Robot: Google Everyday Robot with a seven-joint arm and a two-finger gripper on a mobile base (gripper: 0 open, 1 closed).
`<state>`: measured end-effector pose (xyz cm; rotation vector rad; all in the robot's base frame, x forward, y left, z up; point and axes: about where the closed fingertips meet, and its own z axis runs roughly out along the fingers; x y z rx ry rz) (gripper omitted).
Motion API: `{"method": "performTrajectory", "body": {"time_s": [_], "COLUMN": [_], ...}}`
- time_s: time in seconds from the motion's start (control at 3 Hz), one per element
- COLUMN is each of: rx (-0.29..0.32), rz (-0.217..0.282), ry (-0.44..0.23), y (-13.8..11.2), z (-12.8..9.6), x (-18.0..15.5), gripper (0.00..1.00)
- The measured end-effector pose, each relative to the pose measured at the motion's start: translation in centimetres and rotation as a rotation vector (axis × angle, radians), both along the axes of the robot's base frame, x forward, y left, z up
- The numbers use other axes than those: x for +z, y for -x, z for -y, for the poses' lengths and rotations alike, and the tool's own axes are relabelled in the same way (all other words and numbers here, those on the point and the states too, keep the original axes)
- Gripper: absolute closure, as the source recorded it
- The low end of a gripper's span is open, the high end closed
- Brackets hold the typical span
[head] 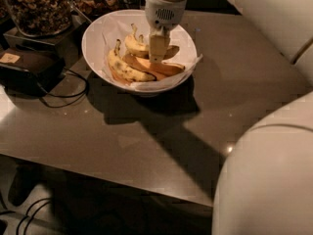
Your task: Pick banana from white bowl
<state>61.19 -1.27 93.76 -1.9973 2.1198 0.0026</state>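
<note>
On the dark table [146, 146], in the bowl [93, 38], the banana [134, 45] is laid left-right, stem pointed to the far rim. The gripper [157, 58] is rising around its middle; its grip cannot be told.

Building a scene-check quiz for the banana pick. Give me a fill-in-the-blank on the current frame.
1. The end effector reaches down inside the white bowl, which holds several ____.
2. The bowl is lined with crumpled white ____.
3. The glass jars behind the bowl are filled with ____.
4. In the camera view, the black box with trailing cables sits to the ____ of the bowl.

Missing words: bananas; paper; nuts; left
</note>
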Motion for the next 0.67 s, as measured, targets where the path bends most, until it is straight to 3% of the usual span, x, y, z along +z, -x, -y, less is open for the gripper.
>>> {"method": "performTrajectory", "body": {"time_s": [0.33,0.67], "rx": [0.013,0.013], "rz": [0.019,0.019], "ry": [-0.049,-0.049], "y": [5.61,5.60], "z": [1.33,1.33], "x": [1.63,1.63], "gripper": [1.00,1.00]}}
